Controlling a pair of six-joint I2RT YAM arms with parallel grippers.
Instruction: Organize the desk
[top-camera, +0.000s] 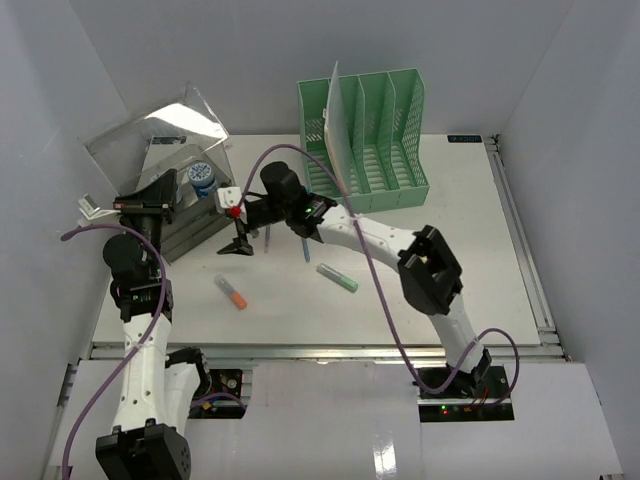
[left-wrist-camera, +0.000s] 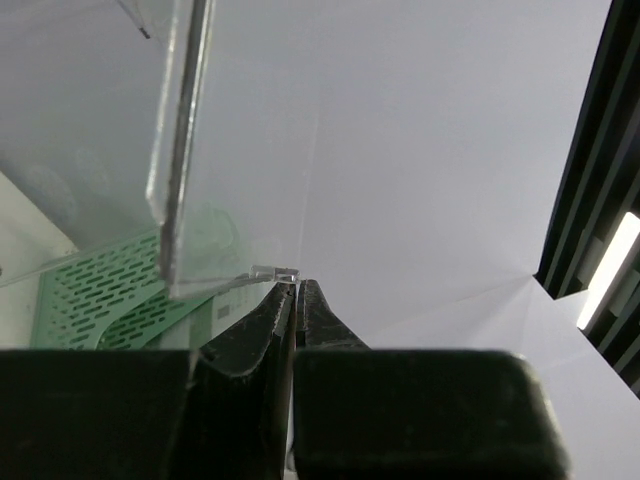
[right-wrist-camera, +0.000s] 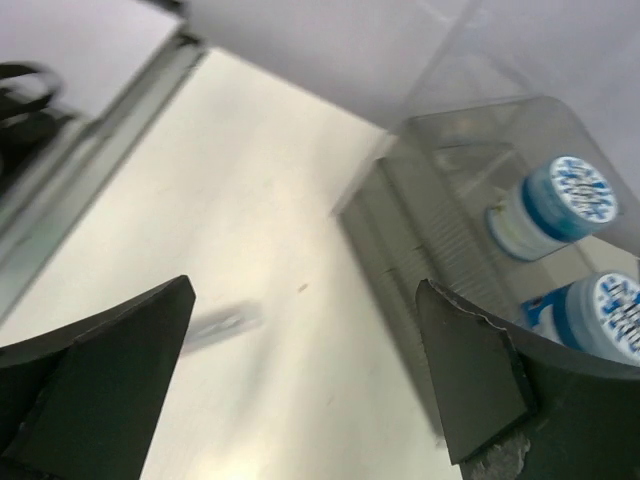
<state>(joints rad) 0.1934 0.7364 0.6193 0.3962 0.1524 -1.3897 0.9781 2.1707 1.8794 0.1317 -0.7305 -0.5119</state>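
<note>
The desk (top-camera: 440, 260) is a white tabletop with a silver front rail. A clear plastic box (top-camera: 190, 215) stands at its back left with its lid (top-camera: 160, 130) raised. My left gripper (top-camera: 148, 203) is shut on the lid's edge; in the left wrist view the jaws (left-wrist-camera: 297, 285) pinch the clear lid (left-wrist-camera: 230, 150). A blue-capped jar (top-camera: 203, 178) sits in the box. My right gripper (top-camera: 238, 238) is open and empty, just right of the box above the desk. The right wrist view shows its gripper (right-wrist-camera: 300, 340) wide apart and the jar (right-wrist-camera: 555, 205) inside the box.
A green file rack (top-camera: 385, 140) with a white sheet (top-camera: 335, 120) stands at the back. An orange-tipped marker (top-camera: 230, 292), a green marker (top-camera: 337, 277) and a blue pen (top-camera: 305, 248) lie on the desk in front of my right arm. Grey walls enclose the desk.
</note>
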